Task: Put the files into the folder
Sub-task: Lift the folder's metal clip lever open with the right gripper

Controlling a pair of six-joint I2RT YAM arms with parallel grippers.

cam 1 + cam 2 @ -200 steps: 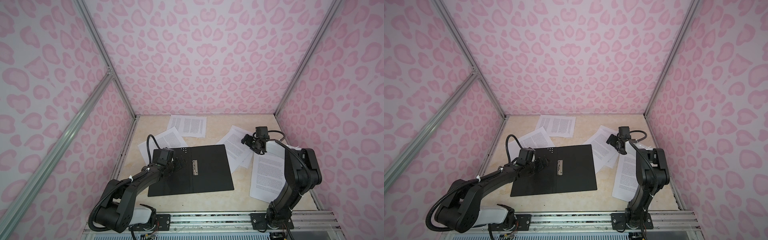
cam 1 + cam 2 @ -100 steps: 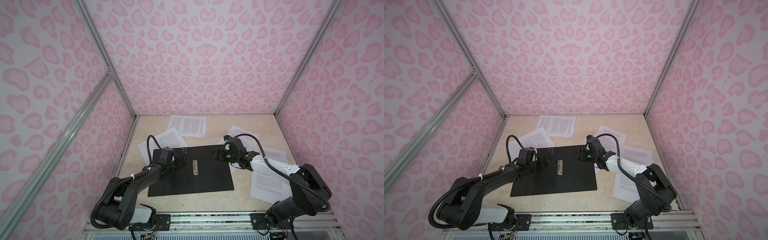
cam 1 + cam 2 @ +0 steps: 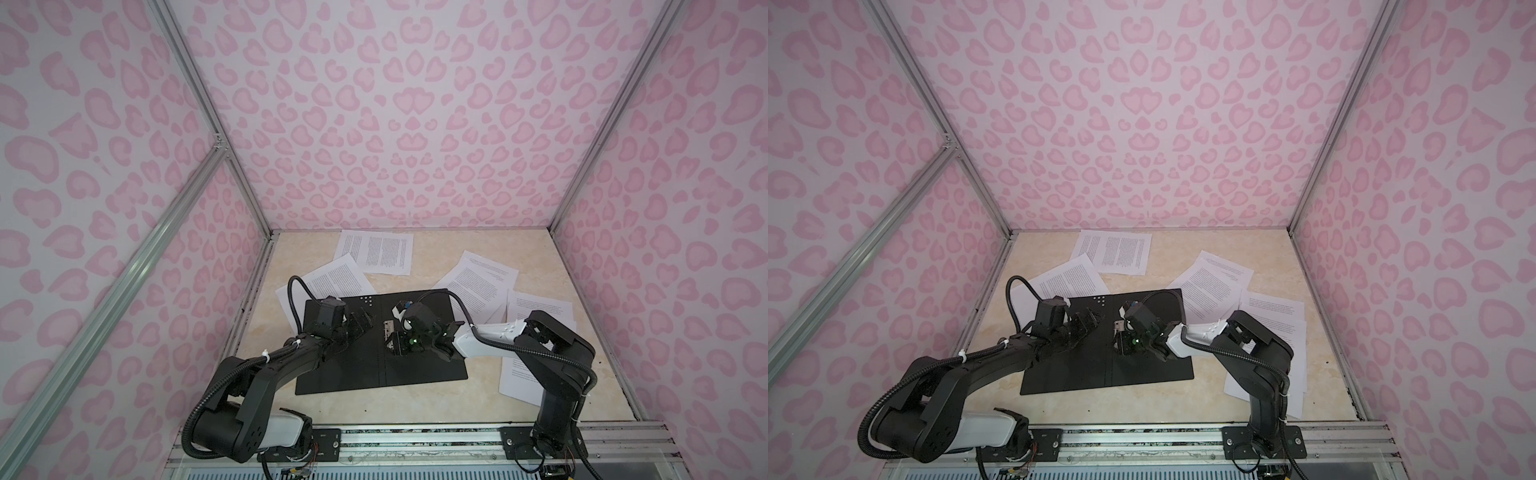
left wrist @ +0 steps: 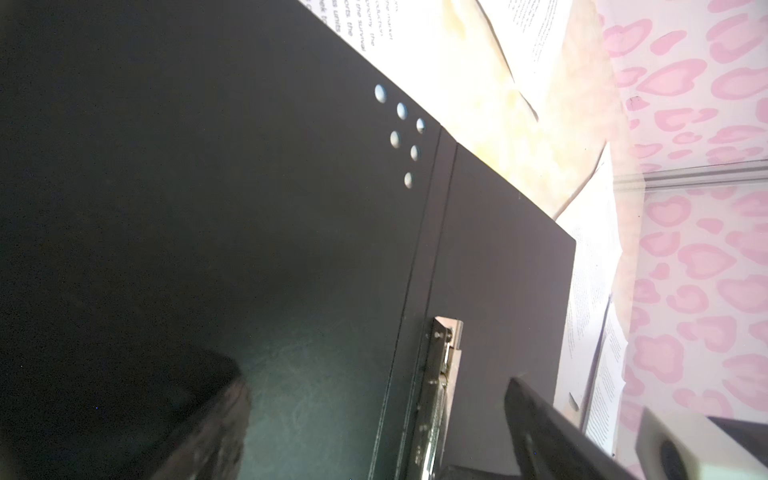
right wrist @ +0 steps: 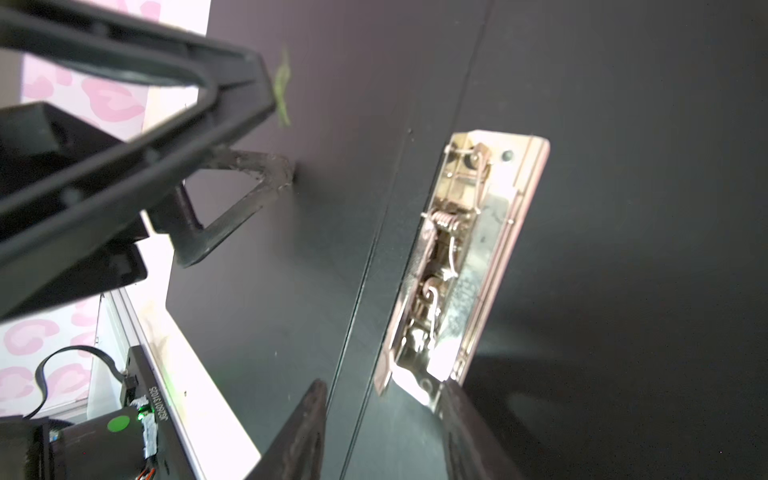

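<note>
— Starting from the right claw (image 5: 386, 399): neither wide nor shut, with one finger (image 5: 469, 436) against the near end of the metal clip (image 5: 457, 257) and the other across the spine crease, clear of the clip. Not clamped on anything.

— And over at the left claw (image 4: 374, 378)?

— Spread wide, gripping nothing. Low over the left half of the folder (image 4: 249, 208), tips aimed toward the clip. Just short of the right claw in both top views, the two close together over the spine.

— Where to look for the folder itself?

— In the middle of the surface (image 3: 374, 405), lying open and flat, black inside up. Clip fixed on the right half, just beside the spine. Six small holes (image 3: 365, 299) near the far edge, left of the spine.

— And for the files (image 3: 378, 253)?

— All outside the folder, loose on the surface, printed side up. One close to the back wall. One at the far left, with a corner running under the folder. A few overlapping off the far right corner, touching the folder's edge. More along the right side, partly hidden beneath the right arm.
</note>
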